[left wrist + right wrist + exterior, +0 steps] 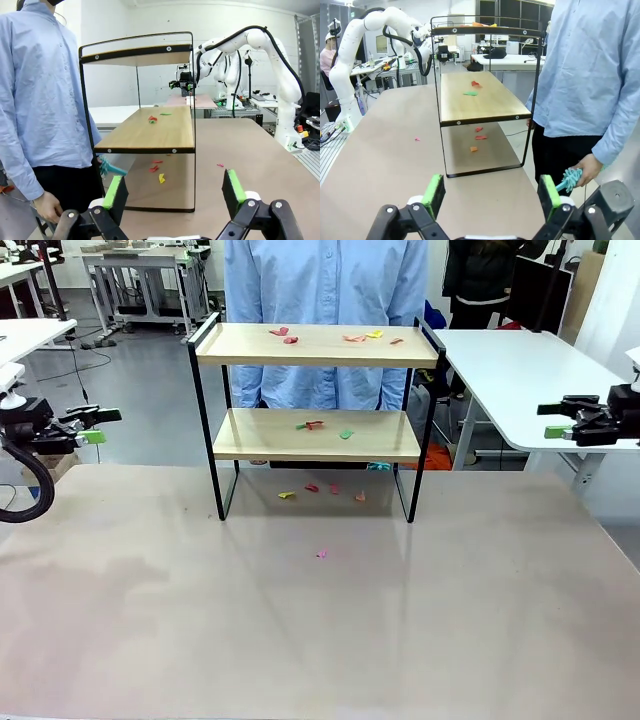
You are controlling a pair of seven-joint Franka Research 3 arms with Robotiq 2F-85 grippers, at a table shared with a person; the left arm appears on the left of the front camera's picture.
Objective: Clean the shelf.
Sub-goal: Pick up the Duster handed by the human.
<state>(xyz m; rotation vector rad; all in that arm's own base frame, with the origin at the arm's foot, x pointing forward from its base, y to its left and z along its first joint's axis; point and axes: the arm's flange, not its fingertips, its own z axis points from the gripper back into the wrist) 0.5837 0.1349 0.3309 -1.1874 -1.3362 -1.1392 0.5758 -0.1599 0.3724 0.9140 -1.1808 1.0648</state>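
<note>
Off to the left, left gripper (100, 426) hangs wide open, empty. Shelf (260, 435) stands mid-table at the far side by the person (320, 280), scraps (284, 332) on both boards and underneath. Right gripper (552, 421) is open and empty too. Wrist views show a teal brush (568, 178) in the person's hand (589, 170); from the front it's mostly hidden behind the shelf.

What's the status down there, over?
Left jaws, right jaws open, empty. Two-tier wooden shelf, black metal frame: small coloured scraps on both boards. Person's hand with teal brush close by.
</note>
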